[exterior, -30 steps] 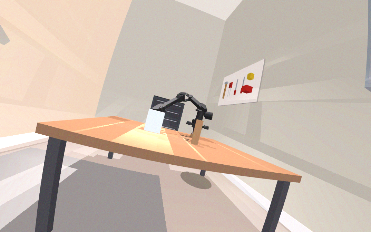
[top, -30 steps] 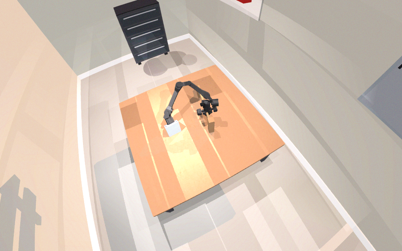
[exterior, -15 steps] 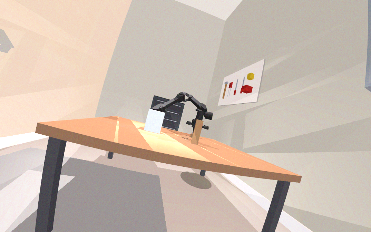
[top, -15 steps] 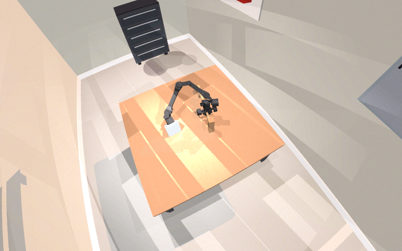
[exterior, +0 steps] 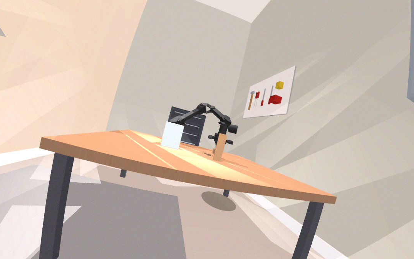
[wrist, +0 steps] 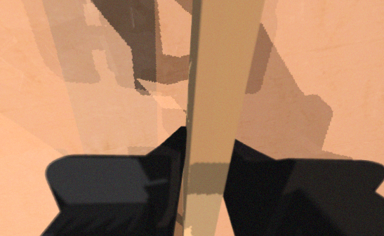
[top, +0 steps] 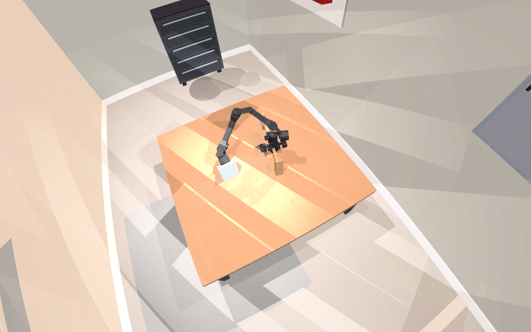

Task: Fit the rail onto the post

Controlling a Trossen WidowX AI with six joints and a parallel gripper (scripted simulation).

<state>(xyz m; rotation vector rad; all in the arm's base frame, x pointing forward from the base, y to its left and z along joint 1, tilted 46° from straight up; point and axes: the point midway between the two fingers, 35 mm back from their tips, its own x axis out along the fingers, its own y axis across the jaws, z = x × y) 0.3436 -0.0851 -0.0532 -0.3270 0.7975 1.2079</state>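
Wooden and pale, the rail (wrist: 215,105) is sitting clamped between the two dark fingers of the end effector (wrist: 207,151), which is clenched on it from both sides. From the wrist view the rail is running straight up the middle of the picture, away from the fingers, with the orange table (wrist: 351,70) passing underneath it.

Taking the short wooden post (exterior: 219,147) as my landmark: it is standing upright on the table (exterior: 111,146), and the end effector (exterior: 220,138) is hanging just behind it, pointing downward. From the top view the end effector (top: 273,145) is sitting right beside the post (top: 278,166), on the side farther from the table's near edge. The rail (top: 266,121) is stretching away from the post under the forearm, mostly hidden by it. I cannot tell whether the pegs are inside the rail's holes, or whether the rail end is touching the post; that joint is too small and covered to make out. The bracket and its footboard block are hidden too.

As for containers, a dark drawer cabinet (top: 188,40) is standing on the floor well beyond the post, all drawers closed.

Rising from its white base (top: 228,169), which is sitting near the post, the arm (top: 234,119) is folding at a high elbow and dropping its wrist down toward the post.
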